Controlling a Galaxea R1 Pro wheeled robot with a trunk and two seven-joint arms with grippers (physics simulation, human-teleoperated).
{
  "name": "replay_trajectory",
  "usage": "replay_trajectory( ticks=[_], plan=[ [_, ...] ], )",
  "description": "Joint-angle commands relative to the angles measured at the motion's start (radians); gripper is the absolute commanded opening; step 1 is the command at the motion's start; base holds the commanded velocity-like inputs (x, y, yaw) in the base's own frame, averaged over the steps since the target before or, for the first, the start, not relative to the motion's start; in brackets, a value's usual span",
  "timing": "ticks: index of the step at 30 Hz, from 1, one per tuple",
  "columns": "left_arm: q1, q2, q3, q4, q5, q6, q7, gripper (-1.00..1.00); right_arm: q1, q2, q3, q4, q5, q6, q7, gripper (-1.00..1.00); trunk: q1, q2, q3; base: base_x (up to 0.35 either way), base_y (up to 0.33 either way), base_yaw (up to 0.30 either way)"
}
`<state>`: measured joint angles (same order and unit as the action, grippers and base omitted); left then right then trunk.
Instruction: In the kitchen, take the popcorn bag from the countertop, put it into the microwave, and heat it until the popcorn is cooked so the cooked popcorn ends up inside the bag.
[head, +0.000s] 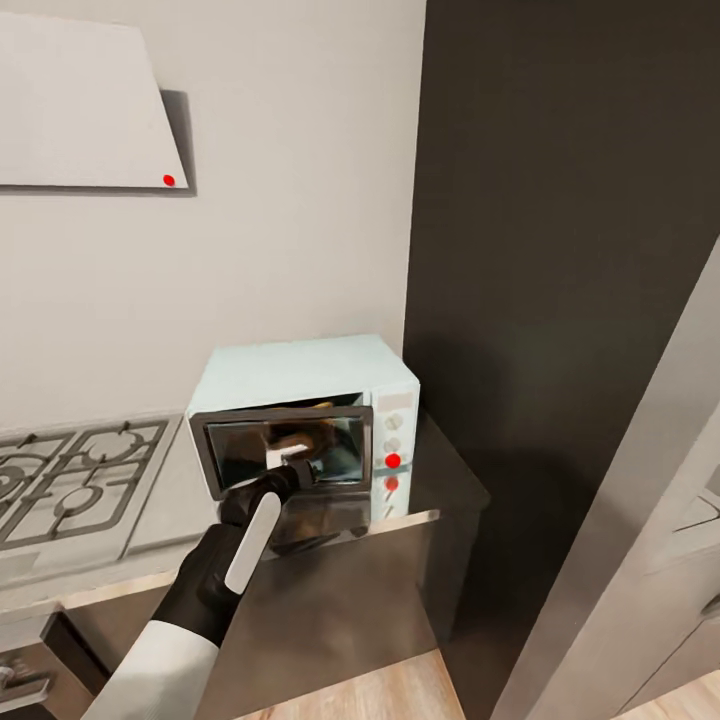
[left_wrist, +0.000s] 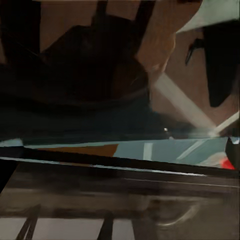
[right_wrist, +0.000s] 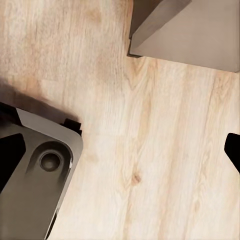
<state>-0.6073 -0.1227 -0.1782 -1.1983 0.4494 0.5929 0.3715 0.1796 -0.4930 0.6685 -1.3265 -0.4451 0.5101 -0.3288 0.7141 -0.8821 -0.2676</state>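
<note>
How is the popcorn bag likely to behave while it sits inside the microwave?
The popcorn bag is probably floppy: it reads as a soft brown shape in the microwave opening, with no crisp edges. It seems light for its size, sitting inside the microwave. It may slump or tip.

Left gripper (head: 290, 468) at microwave (head: 310, 420) door glass (brown shape behind it); countertop (head: 330, 590) beneath.

Mint-blue microwave (head: 305, 375) sits on grey metal worktop (head: 440, 490) in the corner by dark cabinet, door seemingly hinged down and open, red dot on white knob panel, brown bag (head: 305, 438) partly visible inside the cavity.
</note>
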Motion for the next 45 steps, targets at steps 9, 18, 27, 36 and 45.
replay_trajectory(
  ticks=[9,18,27,36,45],
  plan=[
    [0.002,0.001,-0.001,-0.002,0.009,0.001,0.010,1.00,-0.001,-0.001,0.005,-0.002,-0.010,0.000,-0.010,1.00,0.000,-0.001,-0.001,0.076,0.000,0.000],
    [0.003,0.002,-0.001,-0.002,0.009,0.001,0.010,1.00,0.000,-0.002,0.005,-0.002,-0.010,0.000,-0.010,1.00,0.000,-0.001,-0.001,0.044,0.000,0.000],
    [0.004,0.002,-0.001,-0.002,0.009,0.001,0.008,1.00,-0.001,-0.001,0.005,-0.002,-0.010,-0.001,-0.010,1.00,0.000,-0.001,-0.001,0.031,0.000,0.000],
    [0.019,0.000,-0.004,-0.062,0.010,0.004,0.003,1.00,-0.001,0.001,0.016,0.001,-0.010,-0.001,-0.013,1.00,0.000,-0.001,-0.001,-0.181,0.000,0.000],
    [0.045,0.002,-0.063,-0.152,0.016,0.012,0.004,1.00,-0.002,0.005,0.024,0.009,-0.010,-0.002,-0.013,1.00,0.000,-0.001,-0.001,-0.341,0.000,0.000]
  ],
)
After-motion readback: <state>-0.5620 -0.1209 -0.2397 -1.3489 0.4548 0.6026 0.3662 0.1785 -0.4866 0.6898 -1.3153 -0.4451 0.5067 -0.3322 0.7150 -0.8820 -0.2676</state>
